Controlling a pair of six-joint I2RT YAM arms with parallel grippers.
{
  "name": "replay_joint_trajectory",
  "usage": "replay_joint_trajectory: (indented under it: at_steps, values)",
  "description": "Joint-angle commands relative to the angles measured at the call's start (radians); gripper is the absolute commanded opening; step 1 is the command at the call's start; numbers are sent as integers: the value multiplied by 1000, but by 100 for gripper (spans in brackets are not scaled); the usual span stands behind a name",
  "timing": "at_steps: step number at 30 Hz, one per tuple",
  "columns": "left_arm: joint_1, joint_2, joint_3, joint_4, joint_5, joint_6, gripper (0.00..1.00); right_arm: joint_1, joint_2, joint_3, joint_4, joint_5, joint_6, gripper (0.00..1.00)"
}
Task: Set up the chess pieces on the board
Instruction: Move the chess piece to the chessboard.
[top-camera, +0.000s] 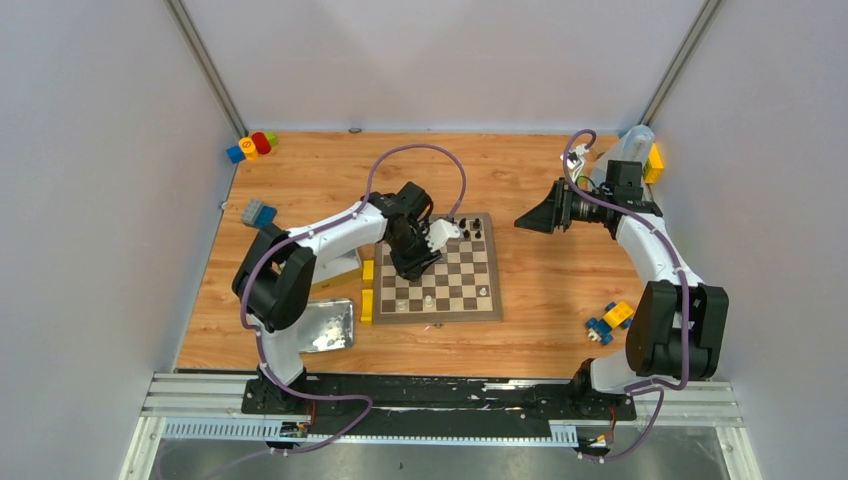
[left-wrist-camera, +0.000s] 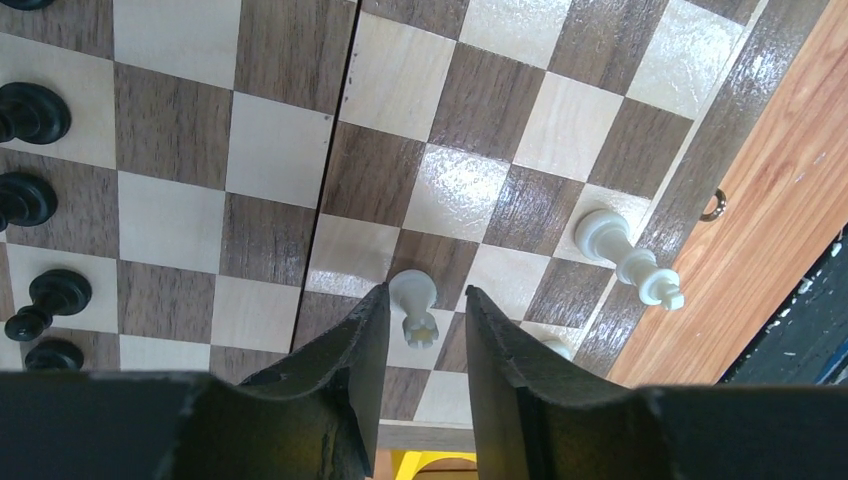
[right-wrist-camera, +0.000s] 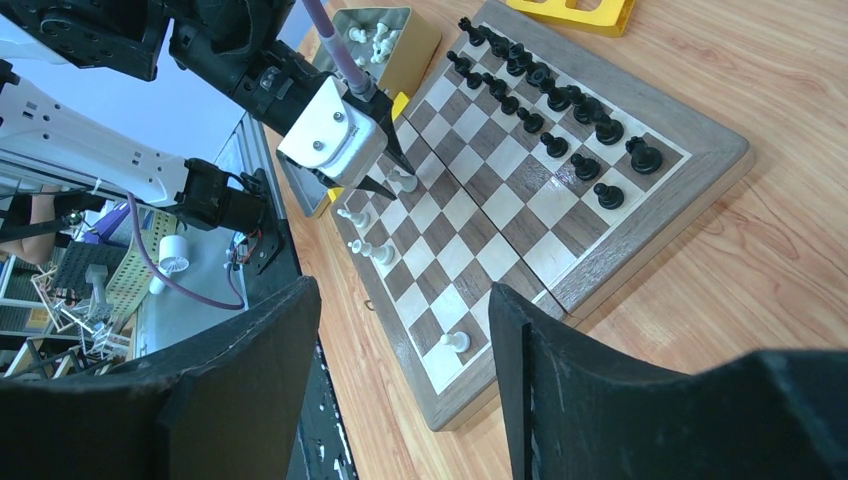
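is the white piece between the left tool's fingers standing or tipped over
Upright: the white piece stands on its base on the board between the fingers of the left tool, vertical in the right wrist view.

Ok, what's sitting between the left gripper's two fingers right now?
A pale white chess piece, standing on the board, sits between the left gripper's parted fingers. The left wrist view shows it, with a visible gap on one side.

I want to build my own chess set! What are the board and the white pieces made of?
The board looks like wood: grain streaks show in the squares, and a shiny glare suggests varnish. The white pieces look like smooth, creamy plastic, all one colour, though painted wood can't be ruled out.
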Motion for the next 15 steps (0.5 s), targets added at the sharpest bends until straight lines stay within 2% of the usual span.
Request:
replay_joint_trajectory:
  at_steps: [1, 11, 15]
  values:
    - [-5, 6, -7, 24, -4, 13, 39, 2, 7, 9, 0, -19, -31, 63]
    - [-5, -39, -21, 16, -15, 32, 17, 2, 9, 7, -1, -25, -31, 61]
    - [-3, -136, -82, 0, -51, 84, 16, 2, 7, 5, -1, -24, -32, 61]
